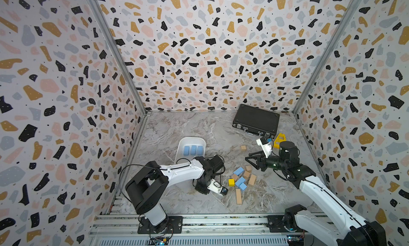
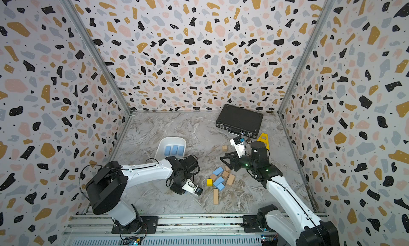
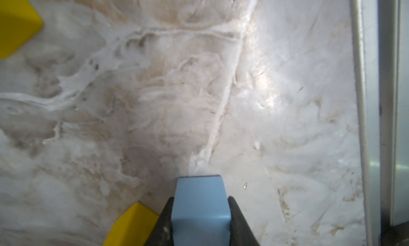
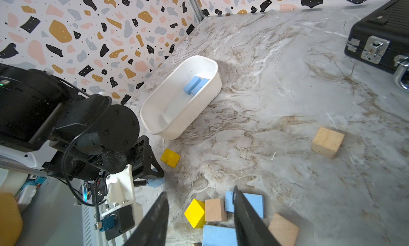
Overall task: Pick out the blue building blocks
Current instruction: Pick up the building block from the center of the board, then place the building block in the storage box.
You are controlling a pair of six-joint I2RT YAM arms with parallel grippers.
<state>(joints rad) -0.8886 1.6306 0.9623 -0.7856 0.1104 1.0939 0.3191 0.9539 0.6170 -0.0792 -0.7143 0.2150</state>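
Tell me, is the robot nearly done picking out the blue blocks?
About halfway. Three blue blocks lie in the white tub. The left gripper is shut on a fourth block. Three more blue ones wait in the pile by the open right gripper, among wooden blocks and a yellow cube.

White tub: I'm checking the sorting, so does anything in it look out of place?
Nothing stands out. The tub sits upright and holds only three blue blocks, lying neatly side by side.
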